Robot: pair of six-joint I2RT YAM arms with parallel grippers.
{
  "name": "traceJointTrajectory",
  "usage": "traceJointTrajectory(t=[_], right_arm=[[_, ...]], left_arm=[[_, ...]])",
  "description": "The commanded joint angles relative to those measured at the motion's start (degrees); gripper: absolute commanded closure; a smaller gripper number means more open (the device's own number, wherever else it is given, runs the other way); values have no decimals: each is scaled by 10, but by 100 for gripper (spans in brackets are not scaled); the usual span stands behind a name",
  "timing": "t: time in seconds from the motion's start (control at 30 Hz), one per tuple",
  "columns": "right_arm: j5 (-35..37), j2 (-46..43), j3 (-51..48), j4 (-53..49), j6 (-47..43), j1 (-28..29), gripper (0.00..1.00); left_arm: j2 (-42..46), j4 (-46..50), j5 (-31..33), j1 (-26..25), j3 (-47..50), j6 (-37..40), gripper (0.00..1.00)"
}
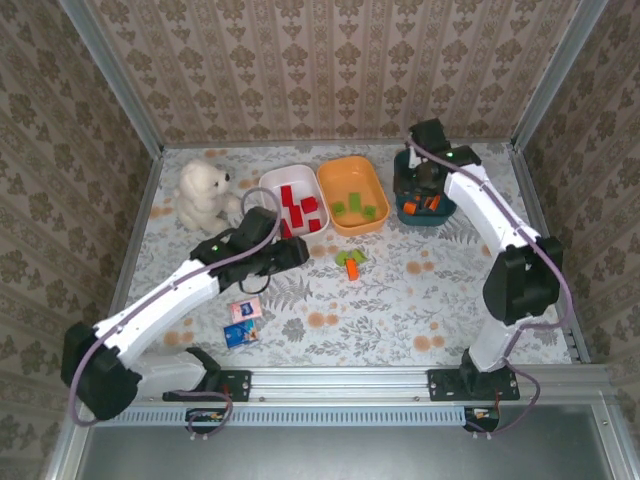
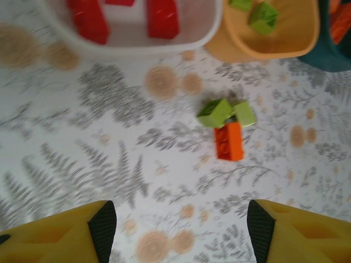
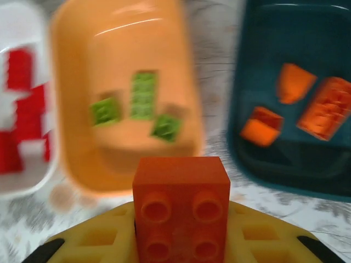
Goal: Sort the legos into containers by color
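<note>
My right gripper (image 3: 181,244) is shut on an orange lego brick (image 3: 181,203), studs facing the camera, hanging by the dark teal container (image 3: 307,49), which holds several orange bricks (image 3: 329,107). From above, that gripper (image 1: 426,188) hovers over the teal container (image 1: 404,212). The orange container (image 1: 352,195) holds green bricks (image 3: 143,94); the white container (image 1: 268,186) holds red ones (image 1: 297,208). On the table lie two green bricks (image 2: 215,112) and an orange brick (image 2: 229,141). My left gripper (image 2: 181,230) is open and empty, short of them and well above the table (image 1: 298,252).
A white plush bear (image 1: 203,195) sits left of the white container. A pink printed square (image 1: 245,311) and a blue one (image 1: 240,334) lie near the left arm. Metal frame rails and papered walls close the table on three sides.
</note>
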State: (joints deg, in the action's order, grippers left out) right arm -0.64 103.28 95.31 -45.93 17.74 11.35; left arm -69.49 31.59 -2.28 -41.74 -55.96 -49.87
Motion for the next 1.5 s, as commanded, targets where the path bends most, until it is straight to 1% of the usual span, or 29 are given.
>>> traceJointTrajectory(t=[0.0, 0.17, 0.37, 0.47, 0.63, 0.83, 0.97, 1.03, 1.13, 1.2, 1.27, 1.47], right_arm=[[-51, 78, 50, -1, 43, -34, 73], [-67, 209, 201, -26, 63, -72, 73], [-80, 348, 371, -65, 79, -103, 72], [-90, 400, 428, -87, 83, -114, 72], [-112, 441, 456, -108, 81, -117, 70], [-137, 453, 455, -131, 71, -112, 68], [-139, 445, 449, -140, 68, -108, 66], [-135, 439, 441, -138, 70, -107, 59], [-131, 432, 435, -139, 72, -108, 44], [-128, 422, 436, -141, 71, -107, 39], [-121, 400, 431, -136, 71, -106, 36], [-89, 279, 377, -84, 77, -90, 37]], left_arm=[[-37, -43, -21, -3, -45, 36, 33], [-69, -47, -22, -1, -72, 38, 33], [-79, -40, -15, -1, -80, 31, 33], [-77, -35, -5, 1, -78, 25, 33], [-71, -31, 4, 7, -76, 17, 32], [-86, -38, -6, 18, -82, 20, 33], [-100, -35, -17, 21, -97, 31, 33], [-104, -34, -22, 22, -101, 34, 33], [-105, -29, -27, 23, -106, 40, 32], [-101, -22, -28, 24, -109, 44, 32], [-97, -14, -27, 24, -107, 47, 32], [-72, -6, -27, 24, -83, 47, 32]])
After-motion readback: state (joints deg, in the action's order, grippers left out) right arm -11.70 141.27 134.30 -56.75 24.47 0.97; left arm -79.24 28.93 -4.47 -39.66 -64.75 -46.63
